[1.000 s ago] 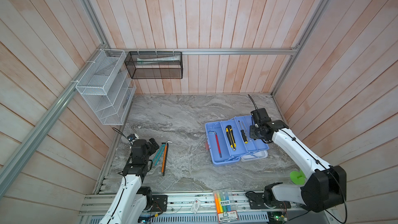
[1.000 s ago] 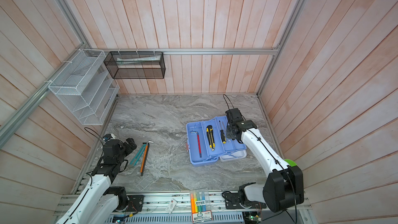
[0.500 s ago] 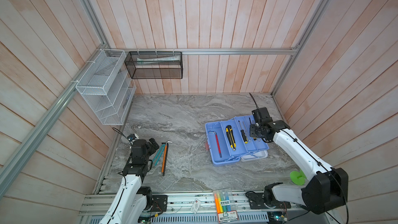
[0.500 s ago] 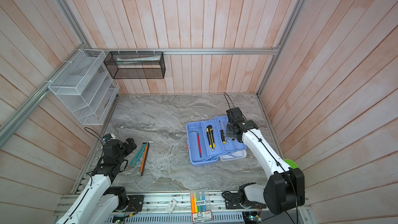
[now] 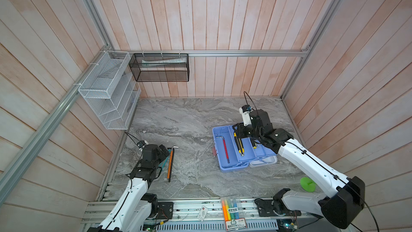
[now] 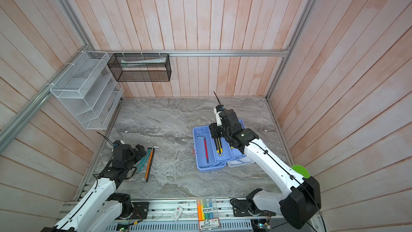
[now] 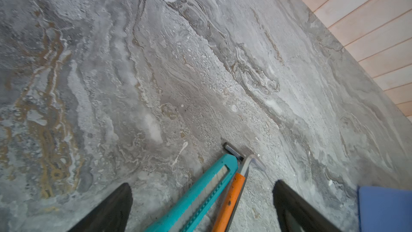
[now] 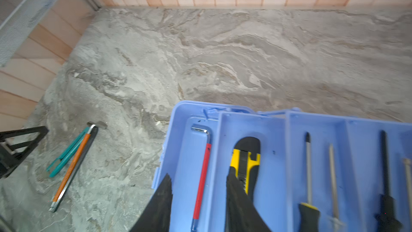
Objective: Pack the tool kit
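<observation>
Nearest the camera head, a clear pack of highlighters lies on the front rail; beyond it, on the left of the marble tabletop, the left gripper is spread to full width, its two fingers standing either side of a teal utility knife and an orange-handled hex key that lie side by side and touching on the stone, neither tool gripped; on the right, near the right arm, a green disc; farther in, right of centre, the tool kit stands open with its light blue trays fanned out and the white lid showing under them at the near right; a red-handled hex key lies in the base, a yellow-black utility knife in the next tray, screwdrivers in the divided tray beyond; the right gripper hangs over the base and knife tray, fingers moderately apart, holding nothing; on the far walls, a white wire rack and a black mesh basket.
</observation>
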Controlling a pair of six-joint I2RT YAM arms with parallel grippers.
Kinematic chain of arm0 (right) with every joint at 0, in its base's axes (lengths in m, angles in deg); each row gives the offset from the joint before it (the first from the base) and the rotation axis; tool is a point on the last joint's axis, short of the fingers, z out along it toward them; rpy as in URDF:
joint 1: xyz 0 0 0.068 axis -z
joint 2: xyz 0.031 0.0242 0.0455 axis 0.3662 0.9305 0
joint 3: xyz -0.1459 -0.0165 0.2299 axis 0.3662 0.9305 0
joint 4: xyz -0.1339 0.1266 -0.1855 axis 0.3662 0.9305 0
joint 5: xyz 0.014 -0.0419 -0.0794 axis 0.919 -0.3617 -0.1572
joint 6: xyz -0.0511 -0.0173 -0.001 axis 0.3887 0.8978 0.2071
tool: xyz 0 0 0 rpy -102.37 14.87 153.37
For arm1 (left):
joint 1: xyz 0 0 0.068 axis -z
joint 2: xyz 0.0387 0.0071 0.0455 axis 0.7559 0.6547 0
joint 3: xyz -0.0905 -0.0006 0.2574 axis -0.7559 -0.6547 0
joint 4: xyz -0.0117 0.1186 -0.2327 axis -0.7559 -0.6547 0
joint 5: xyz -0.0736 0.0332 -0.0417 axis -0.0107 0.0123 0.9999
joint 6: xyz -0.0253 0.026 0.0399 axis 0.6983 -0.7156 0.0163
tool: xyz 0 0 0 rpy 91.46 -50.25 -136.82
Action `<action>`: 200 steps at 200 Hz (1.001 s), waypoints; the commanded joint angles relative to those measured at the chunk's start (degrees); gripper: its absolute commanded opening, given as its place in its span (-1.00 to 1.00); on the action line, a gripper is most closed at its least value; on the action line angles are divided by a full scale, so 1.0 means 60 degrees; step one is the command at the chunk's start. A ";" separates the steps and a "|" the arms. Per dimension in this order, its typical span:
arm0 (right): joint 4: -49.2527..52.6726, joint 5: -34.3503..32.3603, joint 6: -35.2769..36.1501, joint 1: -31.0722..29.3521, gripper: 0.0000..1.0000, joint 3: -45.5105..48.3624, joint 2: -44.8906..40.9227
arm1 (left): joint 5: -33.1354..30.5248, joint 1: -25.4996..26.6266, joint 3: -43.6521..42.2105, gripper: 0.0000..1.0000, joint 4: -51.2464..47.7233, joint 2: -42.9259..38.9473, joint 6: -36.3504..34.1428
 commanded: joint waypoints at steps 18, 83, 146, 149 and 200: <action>-0.1080 0.1056 -0.0362 -0.0472 -0.21 0.0752 -0.0094 | -0.0899 0.0558 0.0471 1.00 -0.0298 0.1043 0.0742; -0.1768 0.1497 -0.0805 -0.0563 -0.21 0.1696 -0.0501 | -0.0939 0.1234 0.0738 1.00 -0.0157 0.2302 0.1202; -0.1920 0.1747 -0.0747 -0.0561 -0.22 0.1571 -0.0149 | -0.0664 0.1996 0.0119 1.00 -0.0471 0.1857 0.2217; -0.1919 0.1753 -0.0736 -0.0560 -0.21 0.1554 -0.0121 | -0.0652 0.2007 0.0086 1.00 -0.0470 0.1831 0.2259; -0.1620 0.1795 -0.0404 -0.0554 -0.21 0.1278 0.0374 | -0.0919 0.2205 0.0013 1.00 -0.0805 0.1491 0.2247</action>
